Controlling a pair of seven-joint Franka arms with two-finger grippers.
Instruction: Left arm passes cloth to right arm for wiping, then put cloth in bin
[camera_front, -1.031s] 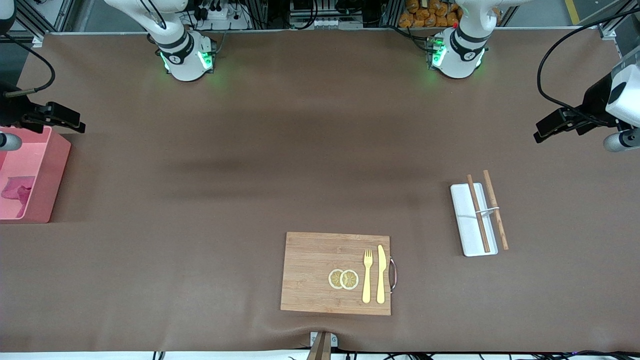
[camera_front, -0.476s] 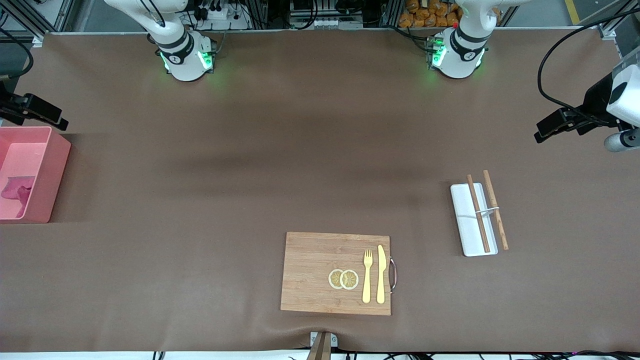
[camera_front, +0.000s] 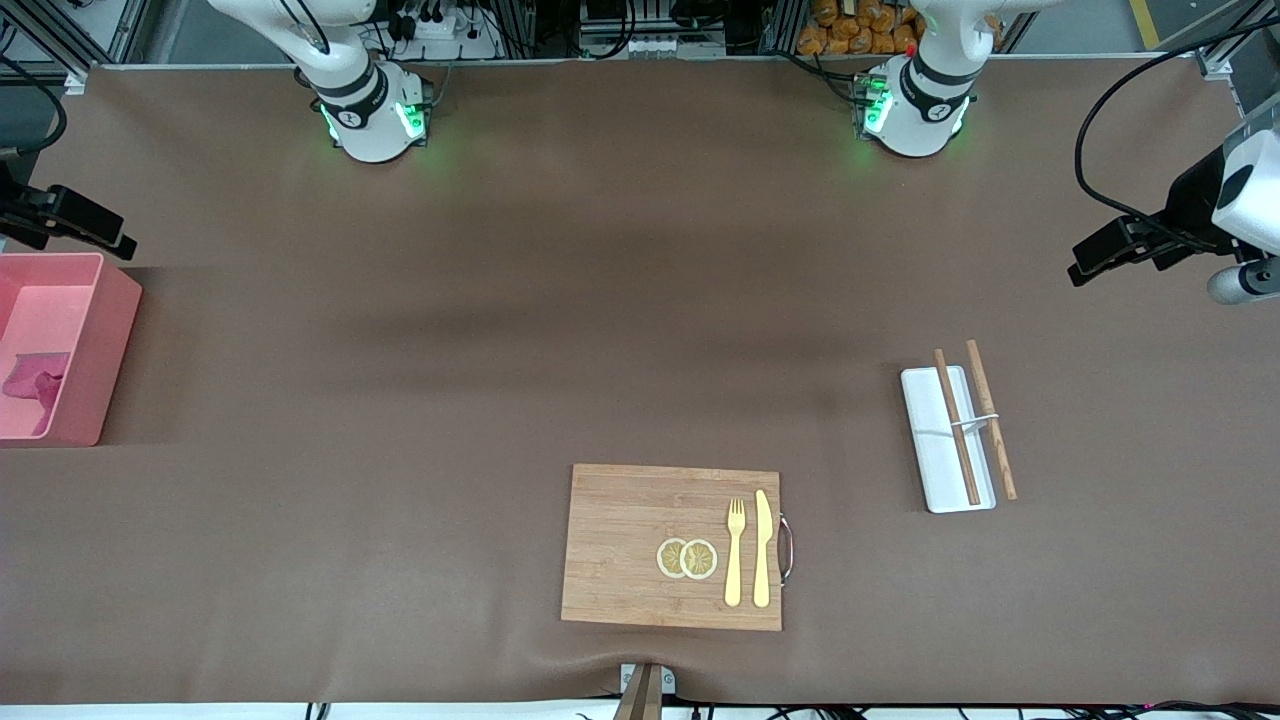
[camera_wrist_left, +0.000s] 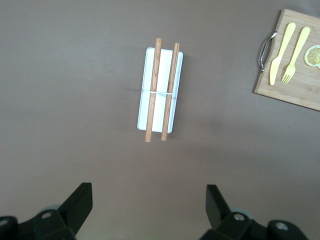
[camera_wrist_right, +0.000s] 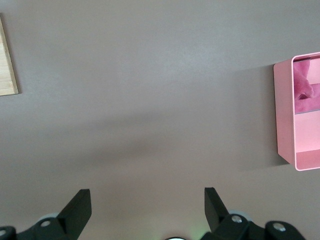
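Observation:
The crimson cloth lies crumpled inside the pink bin at the right arm's end of the table. It also shows in the right wrist view, inside the bin. My right gripper is open and empty, up over the table edge just beside the bin's rim on the bases' side; in its wrist view the gripper hangs over bare mat. My left gripper is open and empty, waiting up at the left arm's end; in its wrist view the gripper is over bare mat.
A flat white tray with two wooden chopsticks lies toward the left arm's end. A wooden cutting board with a yellow fork, a knife and two lemon slices lies near the front camera.
My right gripper has drawn back from over the bin's rim toward the table edge and now holds still. The cloth stays in the bin. The left arm has not moved.

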